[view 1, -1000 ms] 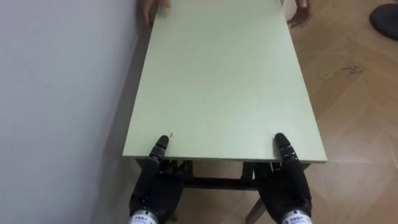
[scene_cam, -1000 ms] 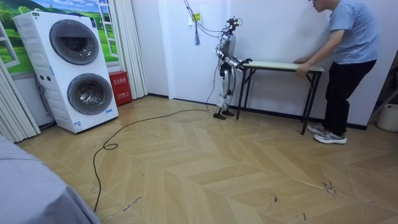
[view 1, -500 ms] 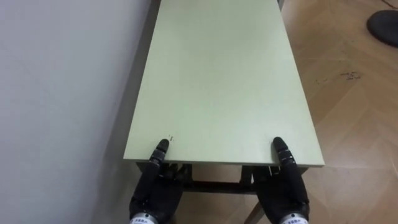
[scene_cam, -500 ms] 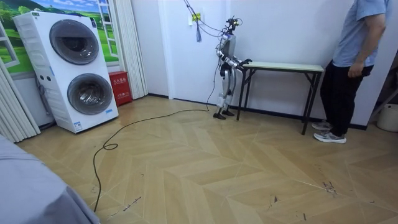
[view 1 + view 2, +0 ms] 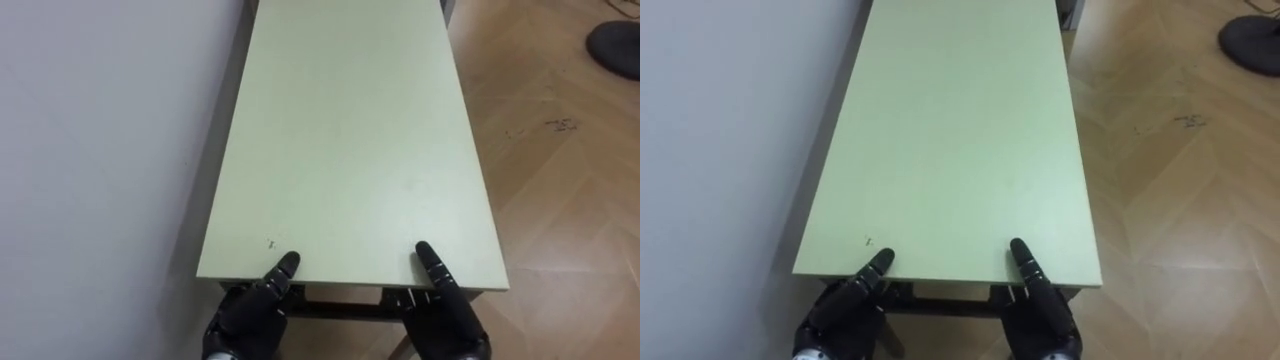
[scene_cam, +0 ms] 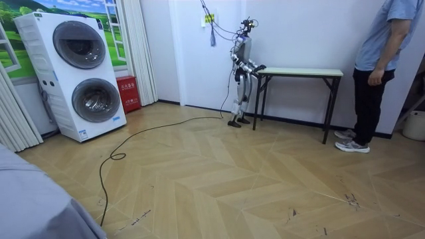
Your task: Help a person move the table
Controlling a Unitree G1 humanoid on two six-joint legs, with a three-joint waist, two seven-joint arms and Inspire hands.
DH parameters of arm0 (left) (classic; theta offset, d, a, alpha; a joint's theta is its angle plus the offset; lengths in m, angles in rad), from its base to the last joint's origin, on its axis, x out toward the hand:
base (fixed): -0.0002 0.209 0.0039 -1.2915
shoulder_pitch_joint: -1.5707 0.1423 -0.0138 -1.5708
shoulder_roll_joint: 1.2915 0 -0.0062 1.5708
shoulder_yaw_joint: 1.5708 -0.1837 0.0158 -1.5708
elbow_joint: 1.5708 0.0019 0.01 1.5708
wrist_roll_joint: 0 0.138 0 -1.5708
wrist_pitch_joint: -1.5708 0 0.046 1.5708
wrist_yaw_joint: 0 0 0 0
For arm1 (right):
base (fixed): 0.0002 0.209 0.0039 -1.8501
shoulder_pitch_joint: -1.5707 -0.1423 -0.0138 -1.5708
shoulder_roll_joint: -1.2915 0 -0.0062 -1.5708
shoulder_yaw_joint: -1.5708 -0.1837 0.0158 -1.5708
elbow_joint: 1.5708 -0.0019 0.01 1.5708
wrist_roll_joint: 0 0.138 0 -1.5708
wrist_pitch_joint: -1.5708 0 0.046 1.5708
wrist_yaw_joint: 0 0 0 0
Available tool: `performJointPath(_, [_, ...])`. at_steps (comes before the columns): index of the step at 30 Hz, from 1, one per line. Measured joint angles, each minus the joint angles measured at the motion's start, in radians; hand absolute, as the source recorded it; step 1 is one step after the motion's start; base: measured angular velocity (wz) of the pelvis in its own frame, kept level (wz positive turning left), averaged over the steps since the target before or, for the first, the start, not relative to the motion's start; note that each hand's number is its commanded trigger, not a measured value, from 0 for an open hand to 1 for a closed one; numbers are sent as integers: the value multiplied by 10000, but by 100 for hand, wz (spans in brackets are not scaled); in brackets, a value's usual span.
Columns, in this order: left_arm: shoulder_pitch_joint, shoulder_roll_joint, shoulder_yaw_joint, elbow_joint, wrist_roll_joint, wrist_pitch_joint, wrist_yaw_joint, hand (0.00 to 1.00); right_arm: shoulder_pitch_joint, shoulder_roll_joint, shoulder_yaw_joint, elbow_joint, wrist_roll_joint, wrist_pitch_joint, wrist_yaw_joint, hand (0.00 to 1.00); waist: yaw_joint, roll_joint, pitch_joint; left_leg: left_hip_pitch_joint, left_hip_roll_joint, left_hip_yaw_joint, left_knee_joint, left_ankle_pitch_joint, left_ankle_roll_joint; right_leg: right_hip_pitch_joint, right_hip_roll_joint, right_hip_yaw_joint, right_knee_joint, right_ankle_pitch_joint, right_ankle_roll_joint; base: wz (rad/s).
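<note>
Table (image 5: 350, 150), mid-frame beside the wall (image 5: 100, 150) at left: stiff, smooth, probably light; I would hold its short near edge, where my left hand (image 5: 250, 315) and right hand (image 5: 445, 320) sit, whether clamped I cannot tell.

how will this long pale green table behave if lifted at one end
Probably stiff: the pale green tabletop looks flat, unbowed. Likely light, given its thin dark legs. Lifted at one end, it would likely pivot on the far legs.
</note>
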Motion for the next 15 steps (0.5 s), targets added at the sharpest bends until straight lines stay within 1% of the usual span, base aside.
performJointPath(6, [-3,93,-6,104,68,54,-198,0,17,-39,21,19,-57,80,0,0,-20,-5,-2,19,15,26,-14,22,39,12,3,36,2,0,-1,0])
performJointPath(15, [-5,83,-6,194,58,54,-253,0,17,-72,72,115,-56,85,1,0,34,-53,-12,166,28,63,-55,-26,-12,131,17,23,-2,3,-4,-1])
